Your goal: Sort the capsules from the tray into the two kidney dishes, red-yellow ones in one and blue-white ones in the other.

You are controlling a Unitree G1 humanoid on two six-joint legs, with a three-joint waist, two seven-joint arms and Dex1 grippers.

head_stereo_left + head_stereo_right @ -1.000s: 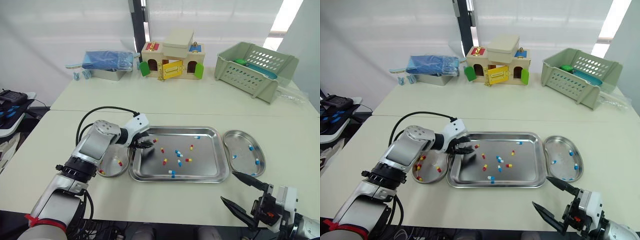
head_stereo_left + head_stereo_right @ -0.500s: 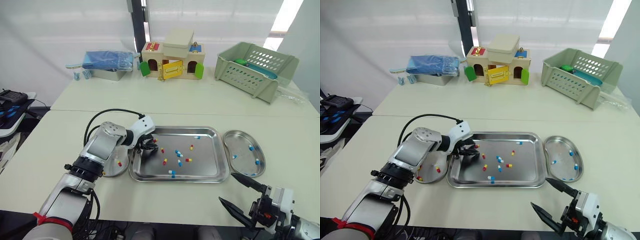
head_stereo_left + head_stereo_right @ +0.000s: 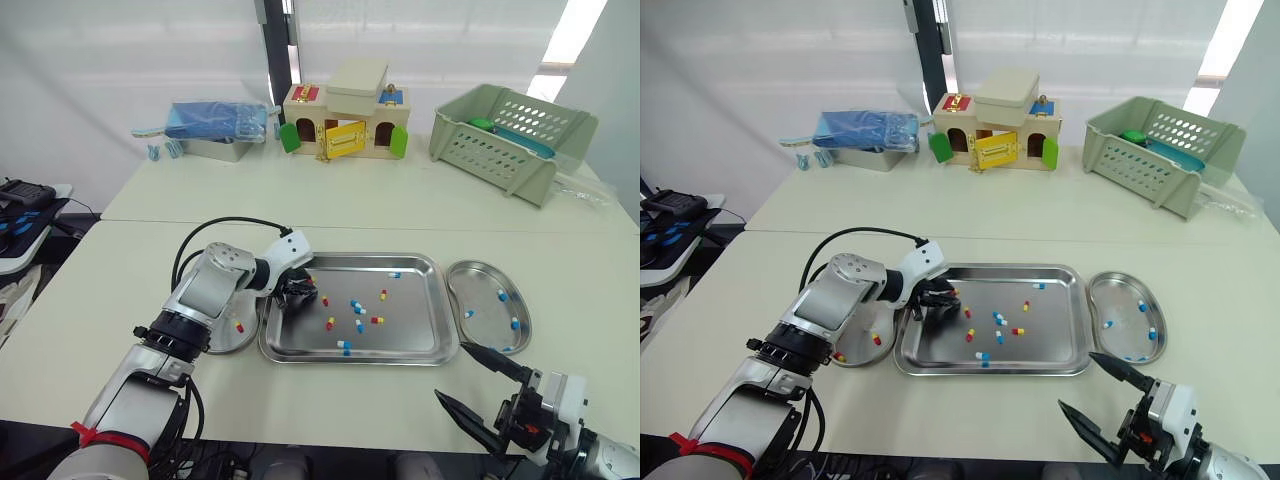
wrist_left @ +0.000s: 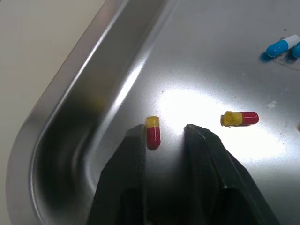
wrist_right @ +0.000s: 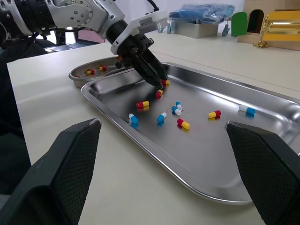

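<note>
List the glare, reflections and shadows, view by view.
Left wrist view: a white glare patch sits on the tray floor between the red-yellow capsule at the left gripper and a second red-yellow capsule; the tray wall carries a bright streak. Left eye view: the window is blown out white, and shadows on the table are soft.

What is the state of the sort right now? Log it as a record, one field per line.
tray: capsules of both colours inside
left kidney dish: red-yellow capsules
right kidney dish: blue-white capsules
left hand: closing, tips down in the tray, one red-yellow capsule between its fingers
right hand: open, holding nothing, away from the tray
</note>
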